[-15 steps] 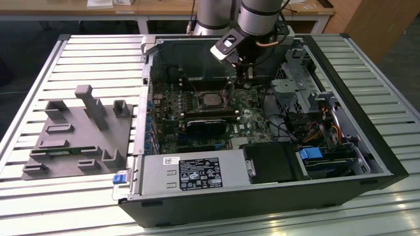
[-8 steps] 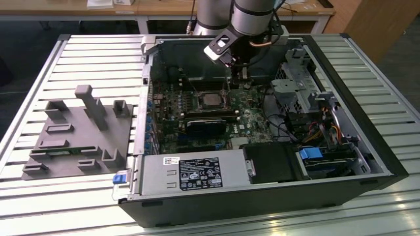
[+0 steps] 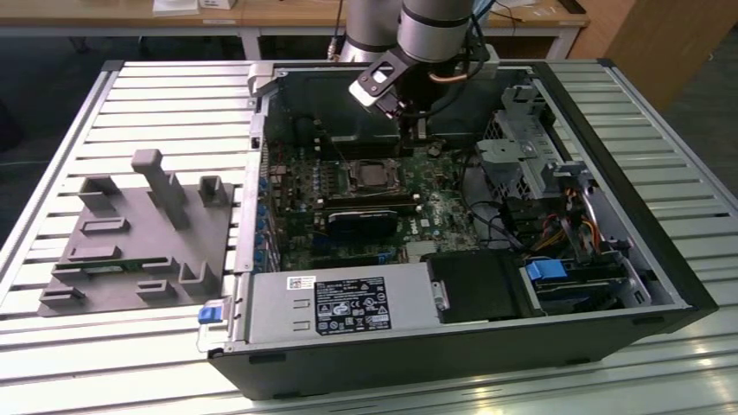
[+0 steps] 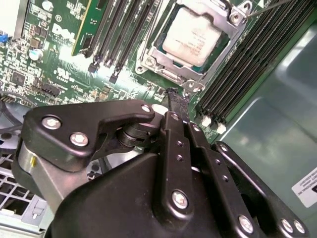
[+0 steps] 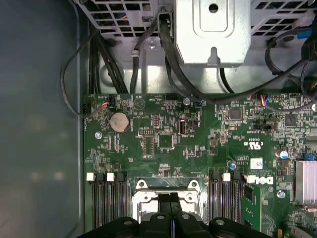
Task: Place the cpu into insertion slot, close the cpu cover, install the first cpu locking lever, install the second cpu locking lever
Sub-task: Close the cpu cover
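The cpu (image 4: 190, 35) is sitting in the insertion slot (image 3: 355, 177) on the green motherboard (image 5: 163, 134), with the cpu cover (image 4: 228, 29) lying flat around it. The gripper (image 4: 176, 96) hangs just beside the socket with its fingers pinched together, inside the open PC case (image 3: 645, 259).

Slatted metal table (image 3: 162, 86) with computer case (image 3: 461, 359) and grey fixture (image 3: 121, 251)

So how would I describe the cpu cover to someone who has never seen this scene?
Look inside the open computer case, at the green motherboard on its floor. Between the two banks of black memory slots sits the cpu cover: a silver-grey metal frame whose square window shows the pale cpu, bright against the dark slots either side.
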Robot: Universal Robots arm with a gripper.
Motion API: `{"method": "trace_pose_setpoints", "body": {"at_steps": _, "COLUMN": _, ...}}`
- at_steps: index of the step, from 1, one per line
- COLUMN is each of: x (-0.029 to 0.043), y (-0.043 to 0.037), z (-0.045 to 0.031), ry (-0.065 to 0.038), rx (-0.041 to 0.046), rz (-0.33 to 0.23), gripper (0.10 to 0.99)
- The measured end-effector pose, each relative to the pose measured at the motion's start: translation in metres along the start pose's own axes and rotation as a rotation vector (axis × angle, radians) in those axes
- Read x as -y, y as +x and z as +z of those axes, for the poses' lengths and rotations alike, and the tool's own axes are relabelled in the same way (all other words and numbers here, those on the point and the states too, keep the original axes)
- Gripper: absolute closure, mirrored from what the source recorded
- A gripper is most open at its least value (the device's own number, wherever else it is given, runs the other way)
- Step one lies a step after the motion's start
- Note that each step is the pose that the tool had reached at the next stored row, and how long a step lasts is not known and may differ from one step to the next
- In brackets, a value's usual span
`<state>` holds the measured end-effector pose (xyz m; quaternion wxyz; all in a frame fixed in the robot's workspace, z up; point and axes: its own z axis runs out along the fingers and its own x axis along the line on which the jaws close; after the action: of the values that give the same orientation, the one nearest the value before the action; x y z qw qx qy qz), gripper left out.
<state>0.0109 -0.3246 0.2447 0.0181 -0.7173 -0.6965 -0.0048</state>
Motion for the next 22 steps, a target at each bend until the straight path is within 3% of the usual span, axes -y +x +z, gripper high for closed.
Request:
{"method": "trace_pose_setpoints", "body": {"at_steps": 4, "x": 0.0037, "y": -0.0001, "z": 0.0000, "ry": -0.006, "rx": 0.0000, "rz": 0.000, "gripper": 0.980}}
{"method": "trace_pose_setpoints", "body": {"at_steps": 6, "x": 0.0069, "y": -0.0002, "z": 0.0002, "ry": -0.020, "rx": -0.0005, "rz": -0.001, "gripper": 0.980}}
{"method": "trace_pose_setpoints", "body": {"at_steps": 11, "x": 0.0168, "y": -0.0006, "z": 0.0015, "ry": -0.068, "rx": -0.0047, "rz": -0.002, "gripper": 0.980}}
{"method": "trace_pose_setpoints", "body": {"at_steps": 13, "x": 0.0204, "y": -0.0009, "z": 0.0022, "ry": -0.079, "rx": -0.0070, "rz": -0.003, "gripper": 0.980}}
{"method": "trace_pose_setpoints", "body": {"at_steps": 18, "x": 0.0335, "y": -0.0014, "z": 0.0035, "ry": -0.085, "rx": -0.0076, "rz": -0.003, "gripper": 0.980}}
{"method": "trace_pose_setpoints", "body": {"at_steps": 22, "x": 0.0381, "y": -0.0017, "z": 0.0057, "ry": -0.085, "rx": -0.0074, "rz": -0.003, "gripper": 0.980}}
